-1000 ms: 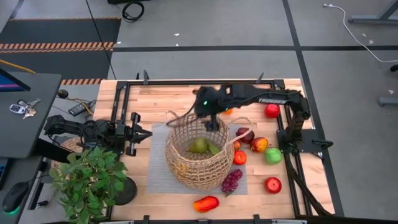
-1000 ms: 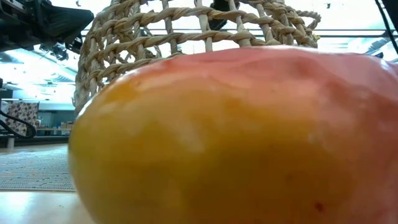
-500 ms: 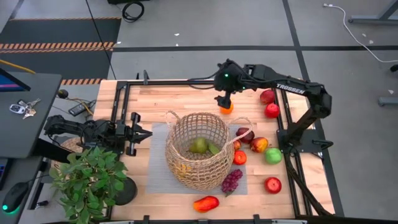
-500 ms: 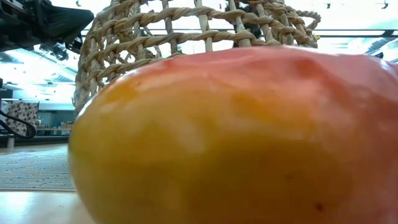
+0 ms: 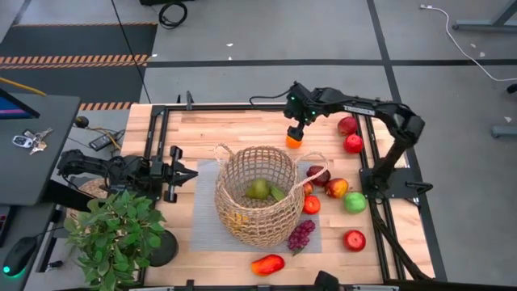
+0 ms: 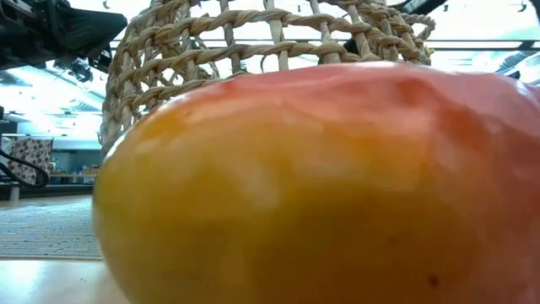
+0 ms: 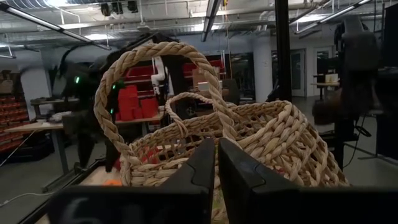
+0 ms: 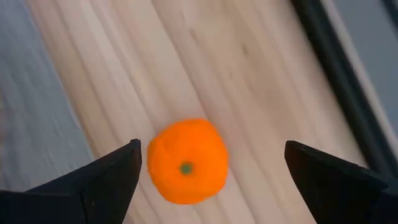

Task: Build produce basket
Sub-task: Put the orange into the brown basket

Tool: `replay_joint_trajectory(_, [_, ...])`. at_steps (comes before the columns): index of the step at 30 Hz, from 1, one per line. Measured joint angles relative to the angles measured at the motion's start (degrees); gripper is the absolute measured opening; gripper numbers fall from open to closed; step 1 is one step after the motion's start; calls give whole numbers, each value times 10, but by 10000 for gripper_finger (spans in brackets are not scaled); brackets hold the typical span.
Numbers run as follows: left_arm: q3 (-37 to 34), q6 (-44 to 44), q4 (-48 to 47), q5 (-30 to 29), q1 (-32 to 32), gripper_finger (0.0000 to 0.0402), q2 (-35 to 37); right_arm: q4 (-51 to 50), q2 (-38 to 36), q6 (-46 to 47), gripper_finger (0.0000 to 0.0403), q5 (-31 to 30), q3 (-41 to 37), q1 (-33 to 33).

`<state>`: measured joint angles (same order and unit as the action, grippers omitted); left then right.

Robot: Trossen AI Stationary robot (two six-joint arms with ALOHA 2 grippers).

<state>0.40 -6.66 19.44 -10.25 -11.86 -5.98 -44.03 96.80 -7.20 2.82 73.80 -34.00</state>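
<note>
While the left arm waits:
Right gripper: fingers apart, above the orange behind the basket
Left gripper: fingers together, left of the basket
Basket: mid-table, pear inside

One marking is partly legible: white lettering, apparently "TROSSEN", on the right arm over the tabletop's far edge. No other text is readable.

The basket sits mid-table on a mat, produce scattered to its right, a plant left.
</note>
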Motion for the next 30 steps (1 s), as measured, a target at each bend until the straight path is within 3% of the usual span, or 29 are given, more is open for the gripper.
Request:
replay_joint_trajectory(13, [0,0,0,0,0,31,0,-9,86,13,398,17,11,16])
replay_joint_trajectory(22, [0,0,0,0,0,35,0,-15,125,11,396,-15,11,18])
replay_joint_trajectory(30, [0,0,0,0,0,31,0,-54,128,10,343,-33,10,18])
